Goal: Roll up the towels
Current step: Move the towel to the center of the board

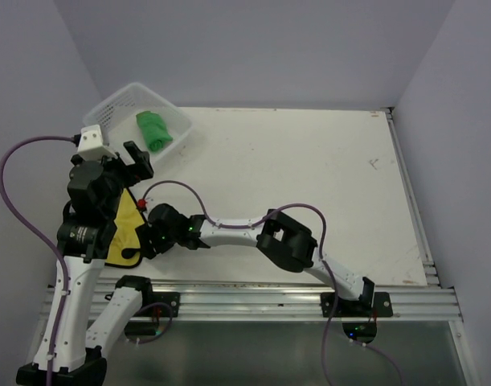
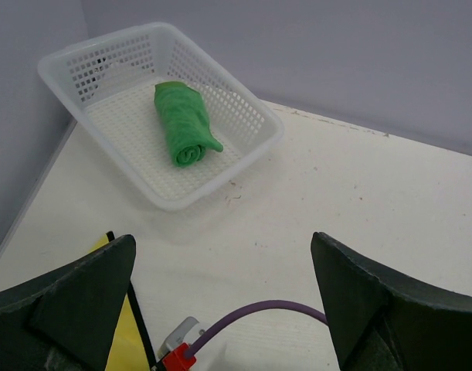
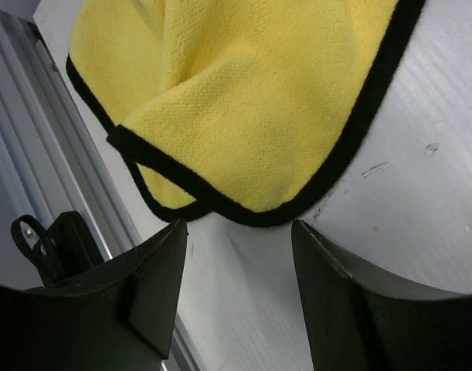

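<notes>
Down at the near edge of the table, the right gripper (image 3: 237, 232) has its two dark fingers spread well apart with nothing between them. Just past the fingertips lies the yellow cloth with black edging (image 3: 243, 100). It is unrolled, one corner doubled over on itself so the black border loops back, and its rounded edge sits right in front of the gap between the fingers. I cannot tell whether either tip touches it. A ribbed aluminium rail (image 3: 66, 170) runs past the outer side of one finger. A little farther in, the left gripper (image 2: 222, 247) hangs above the pale tabletop (image 2: 359, 178). Its fingers are also wide open and hold nothing. A strip of the yellow cloth shows just beside the finger on the view's left, and a purple cable (image 2: 259, 309) with a red connector (image 2: 178, 357) crosses under the gap between the fingers. Well ahead of those fingertips, off toward that same side, a white plastic mesh basket (image 2: 120, 58) sits at the far corner by the wall. The bright green towel (image 2: 185, 124) lies inside it on the basket floor, rolled into a tight tube with its spiral end turned back toward the fingers.
</notes>
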`<state>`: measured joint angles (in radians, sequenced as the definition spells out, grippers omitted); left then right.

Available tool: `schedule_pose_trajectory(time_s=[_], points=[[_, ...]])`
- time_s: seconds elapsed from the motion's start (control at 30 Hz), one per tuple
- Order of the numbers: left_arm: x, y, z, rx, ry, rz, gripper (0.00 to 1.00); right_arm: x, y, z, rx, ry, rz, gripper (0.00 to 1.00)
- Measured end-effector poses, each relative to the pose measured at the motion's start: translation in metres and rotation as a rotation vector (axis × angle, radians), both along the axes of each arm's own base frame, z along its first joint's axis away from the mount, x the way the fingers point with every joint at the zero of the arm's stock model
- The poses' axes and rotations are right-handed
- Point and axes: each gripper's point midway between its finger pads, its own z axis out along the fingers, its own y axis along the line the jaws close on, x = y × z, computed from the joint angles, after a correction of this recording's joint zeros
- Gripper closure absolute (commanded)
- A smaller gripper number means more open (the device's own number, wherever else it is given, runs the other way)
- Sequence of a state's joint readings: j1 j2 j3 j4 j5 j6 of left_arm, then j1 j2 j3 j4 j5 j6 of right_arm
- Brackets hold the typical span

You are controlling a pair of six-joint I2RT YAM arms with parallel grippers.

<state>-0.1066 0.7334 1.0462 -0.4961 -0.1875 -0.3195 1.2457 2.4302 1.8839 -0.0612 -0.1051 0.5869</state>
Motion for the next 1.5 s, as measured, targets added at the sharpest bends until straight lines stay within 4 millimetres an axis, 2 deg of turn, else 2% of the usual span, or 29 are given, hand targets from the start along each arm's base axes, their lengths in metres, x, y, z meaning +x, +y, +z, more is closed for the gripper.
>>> schedule_pose_trajectory(time_s=[0.17, 0.33, 0.5, 0.6, 0.63, 0.7, 0.73, 0.87, 0.93, 1.1, 1.23, 1.4, 1.43, 1.5], points=[[0.0, 0.001, -0.005, 0.013, 0.007, 0.01, 0.0, 0.012, -0.003, -0.002, -0.048, -0.065, -0.045, 0.39], [0.0, 0.002, -0.013, 0.02, 0.019, 0.015, 0.0, 0.022, 0.0, -0.003, -0.086, -0.117, -0.073, 0.43], [0.0, 0.003, -0.023, 0.028, 0.039, 0.017, 0.0, 0.022, 0.005, -0.006, -0.121, -0.176, -0.068, 0.46], [0.0, 0.003, -0.026, 0.029, 0.042, 0.017, 0.0, 0.021, 0.01, -0.008, -0.139, -0.214, -0.071, 0.57], [0.0, 0.003, -0.027, 0.029, 0.043, 0.017, 0.0, 0.019, 0.009, -0.008, -0.147, -0.223, -0.072, 0.64], [-0.001, 0.003, -0.026, 0.034, 0.041, 0.017, 0.0, 0.018, 0.007, -0.01, -0.169, -0.238, -0.081, 0.7], [-0.001, 0.003, -0.026, 0.035, 0.038, 0.016, 0.0, 0.018, 0.006, -0.011, -0.176, -0.246, -0.087, 0.79], [-0.003, 0.002, -0.024, 0.036, 0.03, 0.014, 0.01, 0.021, 0.001, -0.014, -0.198, -0.27, -0.107, 0.97], [-0.003, 0.002, -0.023, 0.036, 0.026, 0.014, 0.0, 0.024, -0.001, -0.014, -0.2, -0.277, -0.122, 1.0], [-0.003, 0.002, -0.029, 0.037, 0.035, 0.014, 0.0, 0.03, -0.024, -0.014, -0.235, -0.281, -0.167, 1.0], [-0.003, 0.002, -0.034, 0.038, 0.042, 0.015, 0.0, 0.045, -0.064, -0.015, -0.282, -0.276, -0.216, 1.0], [-0.002, 0.004, -0.047, 0.041, 0.073, 0.027, 0.0, 0.063, -0.1, -0.015, -0.315, -0.265, -0.26, 1.0], [-0.001, 0.007, -0.052, 0.04, 0.092, 0.047, 0.0, 0.064, -0.106, -0.015, -0.321, -0.261, -0.264, 0.93], [0.0, 0.015, -0.062, 0.037, 0.132, 0.106, 0.0, 0.064, -0.117, -0.014, -0.331, -0.256, -0.269, 0.91]])
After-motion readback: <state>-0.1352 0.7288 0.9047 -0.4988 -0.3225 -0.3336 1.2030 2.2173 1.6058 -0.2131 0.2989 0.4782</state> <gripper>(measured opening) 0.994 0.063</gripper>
